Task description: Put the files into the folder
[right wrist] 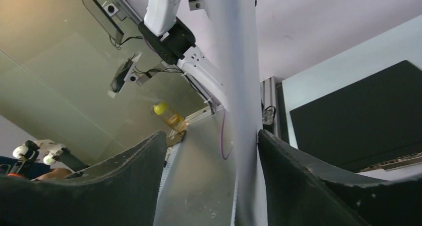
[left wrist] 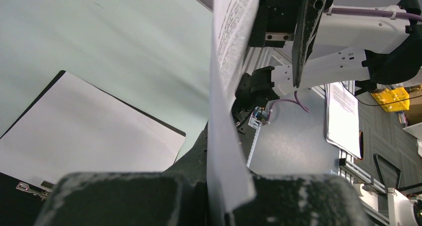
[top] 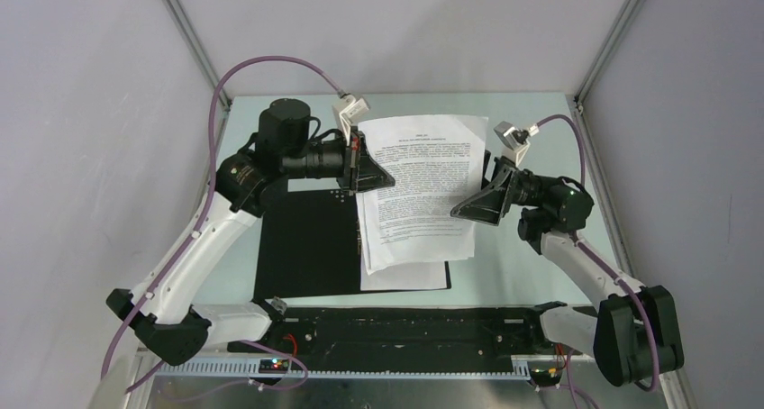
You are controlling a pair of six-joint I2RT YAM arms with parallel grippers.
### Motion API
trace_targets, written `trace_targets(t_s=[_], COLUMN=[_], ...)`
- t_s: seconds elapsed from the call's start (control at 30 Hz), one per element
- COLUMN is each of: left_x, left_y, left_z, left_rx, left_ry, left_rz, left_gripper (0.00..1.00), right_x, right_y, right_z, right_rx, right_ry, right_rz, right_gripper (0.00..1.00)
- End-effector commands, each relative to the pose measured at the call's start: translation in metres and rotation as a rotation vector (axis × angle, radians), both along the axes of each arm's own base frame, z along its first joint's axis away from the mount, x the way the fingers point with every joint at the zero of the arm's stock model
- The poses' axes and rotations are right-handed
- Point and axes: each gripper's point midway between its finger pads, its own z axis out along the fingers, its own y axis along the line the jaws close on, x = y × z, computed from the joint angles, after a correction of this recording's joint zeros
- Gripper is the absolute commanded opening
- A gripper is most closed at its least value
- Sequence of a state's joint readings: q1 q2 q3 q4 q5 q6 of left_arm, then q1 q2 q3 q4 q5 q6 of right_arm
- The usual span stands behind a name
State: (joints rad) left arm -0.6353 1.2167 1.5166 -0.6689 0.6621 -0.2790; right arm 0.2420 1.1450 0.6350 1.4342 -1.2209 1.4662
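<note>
Files: thin white paper, matt, black print.
Folder: matt black inside.
Tabletop: smooth, pale, faint sheen.
Left claw: black fingers, rough, white-scuffed.

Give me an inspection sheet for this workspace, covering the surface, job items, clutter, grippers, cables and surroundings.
Surface: pale green table, bare around the work.
Job's things: black folder lies open and flat. A blank sheet rests on its right side. The printed sheets are held up above it.
Clutter: a stack of printed papers on the grey surface by the arm bases, a yellow-capped bottle beyond.
Grippers: left gripper is shut on the printed sheets' left edge. Right gripper is open, its jaws straddling the right edge.
Cables: a purple cable loops over the left arm, another over the right. Neither touches the paper.
Surroundings: grey walls, metal frame posts.
</note>
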Motion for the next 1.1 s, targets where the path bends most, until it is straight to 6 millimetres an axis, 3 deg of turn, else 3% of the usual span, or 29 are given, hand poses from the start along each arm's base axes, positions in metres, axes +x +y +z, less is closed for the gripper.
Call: trace_targets(t_s=[0.0,0.1,0.2,0.27,0.3,0.33,0.37,0.43,0.57,0.73,0.9,1.07], left_x=[-0.004,-0.004,0.0,0.006,0.009,0.016,0.02,0.034,0.071,0.089,0.105,0.115], left_y=[0.0,-0.001,-0.003,-0.001,-0.001,0.001,0.002,0.006,0.027,0.042,0.042,0.056], left_z=[0.017,0.015,0.005,-0.003,-0.007,-0.015,-0.021,-0.038,-0.089,-0.16,-0.203,-0.24], left_rx=[-0.031,-0.03,-0.013,0.005,0.012,0.032,0.042,0.08,0.187,0.306,0.365,0.46], left_ry=[-0.055,-0.04,-0.014,0.001,0.014,0.023,0.043,0.084,0.192,0.327,0.382,0.415], left_rz=[-0.023,-0.027,-0.012,0.024,0.042,0.082,0.114,0.206,0.491,0.666,0.747,0.84], left_gripper=[0.0,0.0,0.0,0.18,0.27,0.31,0.43,0.62,0.7,0.69,0.69,0.75], right_x=[-0.016,-0.01,0.0,0.011,0.02,0.026,0.031,0.042,0.068,0.087,0.106,0.117], right_y=[-0.001,0.0,0.002,0.003,0.005,0.005,0.006,0.007,0.004,0.011,0.012,0.007], right_z=[0.002,-0.002,-0.007,-0.012,-0.024,-0.026,-0.039,-0.056,-0.107,-0.162,-0.225,-0.272], right_rx=[0.012,0.008,-0.007,-0.023,-0.063,-0.071,-0.119,-0.176,-0.295,-0.439,-0.57,-0.666], right_ry=[-0.05,-0.008,0.002,0.036,0.13,0.094,0.183,0.254,0.469,0.563,0.669,0.724], right_rz=[0.019,-0.003,-0.057,-0.124,-0.149,-0.203,-0.224,-0.296,-0.432,-0.545,-0.575,-0.614], right_gripper=[0.69,0.56,0.35,0.18,0.14,0.03,0.01,0.0,0.0,0.0,0.0,0.0])
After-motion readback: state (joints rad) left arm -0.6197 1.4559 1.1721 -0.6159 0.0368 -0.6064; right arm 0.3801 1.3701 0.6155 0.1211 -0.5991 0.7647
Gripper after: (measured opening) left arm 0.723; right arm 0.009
